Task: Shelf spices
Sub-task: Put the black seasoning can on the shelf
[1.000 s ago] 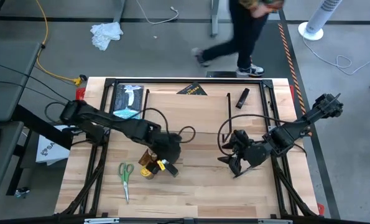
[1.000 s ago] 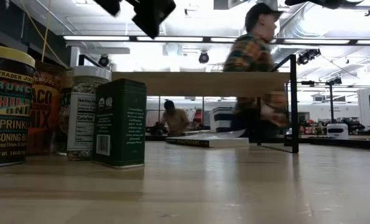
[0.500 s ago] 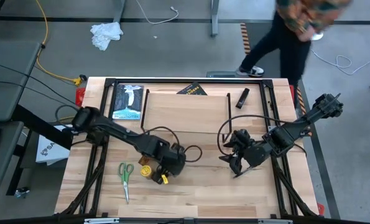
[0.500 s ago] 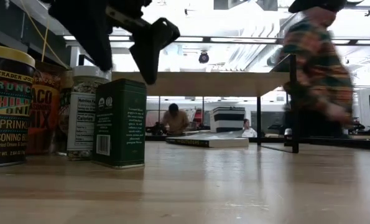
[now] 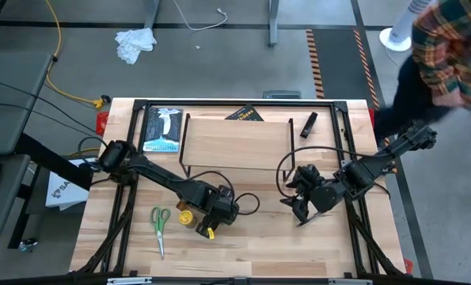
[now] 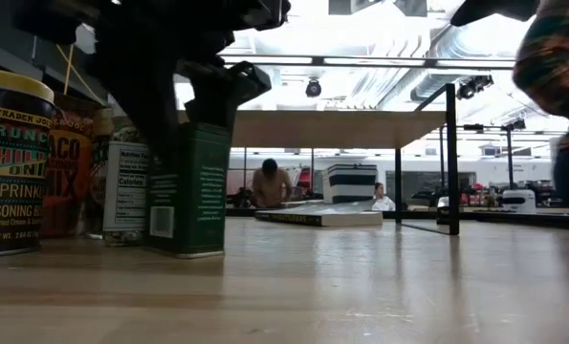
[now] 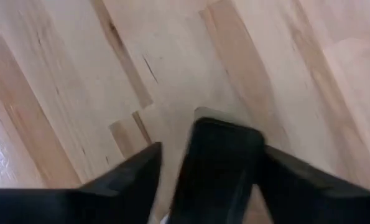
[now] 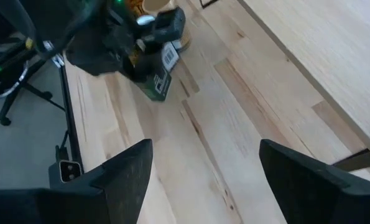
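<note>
A wooden counter (image 5: pixel 243 245) seen from above and from its own surface. Nearest the low camera, a cluster of spices stands together: a yellow-lidded jar (image 6: pixel 11 162), an orange-brown packet (image 6: pixel 71 172), a white-lidded jar (image 6: pixel 123 186) and a dark green tin (image 6: pixel 186 189).

The left gripper (image 7: pixel 221 163) is down over the green tin, a finger on each side of its top. The fingers (image 7: pixel 125 180) are partly closed around it, though whether they truly grip it cannot be told. In the overhead view this gripper sits toward the counter's front left, just beside the yellow lid.

What could go wrong: if the fingers close off-centre, the tall tin may tip into the jars just beside it (they stand very near), or slip while being lifted.

The right gripper (image 5: pixel 298 198) waits over the right half of the counter, fingers wide apart and holding nothing.

Green-handled scissors (image 5: pixel 159 222) lie left of the cluster. Farther back stands the shelf (image 5: pixel 237 138), its top bare; its front edge is the obstacle to clear. Beyond it lie a book (image 5: pixel 162 129) and a black marker (image 5: pixel 309 123). A person in a plaid shirt (image 5: pixel 457 47) stands past the counter's far right corner.
</note>
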Available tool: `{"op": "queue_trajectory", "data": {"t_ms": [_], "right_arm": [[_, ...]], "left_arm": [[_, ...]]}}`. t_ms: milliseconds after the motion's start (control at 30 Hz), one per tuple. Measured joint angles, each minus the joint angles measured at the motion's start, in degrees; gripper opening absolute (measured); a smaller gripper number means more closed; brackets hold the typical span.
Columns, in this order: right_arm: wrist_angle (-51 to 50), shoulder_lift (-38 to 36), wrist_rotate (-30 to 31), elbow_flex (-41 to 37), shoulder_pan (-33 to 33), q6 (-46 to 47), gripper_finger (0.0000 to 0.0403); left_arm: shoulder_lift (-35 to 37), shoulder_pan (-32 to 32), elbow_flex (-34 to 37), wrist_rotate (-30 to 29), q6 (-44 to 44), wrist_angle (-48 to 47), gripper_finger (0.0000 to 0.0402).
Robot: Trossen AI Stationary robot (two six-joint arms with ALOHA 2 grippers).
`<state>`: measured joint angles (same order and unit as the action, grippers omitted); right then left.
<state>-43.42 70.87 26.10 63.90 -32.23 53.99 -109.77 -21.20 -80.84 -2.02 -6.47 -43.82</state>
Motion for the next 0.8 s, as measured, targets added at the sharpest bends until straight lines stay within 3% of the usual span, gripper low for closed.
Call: {"op": "queue_trajectory", "data": {"t_ms": [100,133,300,433,500,600,667,733,800], "right_arm": [[-0.3,0.0,-0.4,0.0,0.0,0.1,0.0293],[-0.5,0.0,-0.7,0.0,0.0,0.1,0.0293],[-1.0,0.0,-0.7,0.0,0.0,0.0,0.0293],[-2.6,0.0,-0.6,0.0,0.0,0.5,0.0293],[-3.9,0.0,-0.2,0.0,0.0,2.7,0.0293],[-6.1,0.0,-0.2,0.0,0.0,7.2,0.0293],[-7.2,0.0,-0.1,0.0,0.0,9.6,0.0293],[-7.8,0.0,0.4,0.0,0.0,11.8,0.0293],[-7.8,0.0,0.4,0.0,0.4,13.1,0.0293]], "left_arm": [[0.1,-0.4,0.0,0.0,1.3,0.0,0.0127],[0.1,-0.6,0.0,0.0,1.4,0.0,0.0116],[1.4,-1.0,-5.4,0.3,2.1,-4.4,0.0116],[4.8,-1.0,-19.9,0.4,2.5,-11.8,0.0116],[6.3,-1.2,-27.9,-4.9,4.1,-15.7,0.0116],[9.3,-0.1,-38.4,-22.7,12.1,-24.6,0.0116],[10.6,2.9,-42.6,-31.3,21.9,-33.4,0.0116],[11.1,7.4,-44.8,-31.1,33.6,-44.3,0.0116],[10.7,13.2,-44.6,-24.9,42.5,-47.1,0.0116]]}}
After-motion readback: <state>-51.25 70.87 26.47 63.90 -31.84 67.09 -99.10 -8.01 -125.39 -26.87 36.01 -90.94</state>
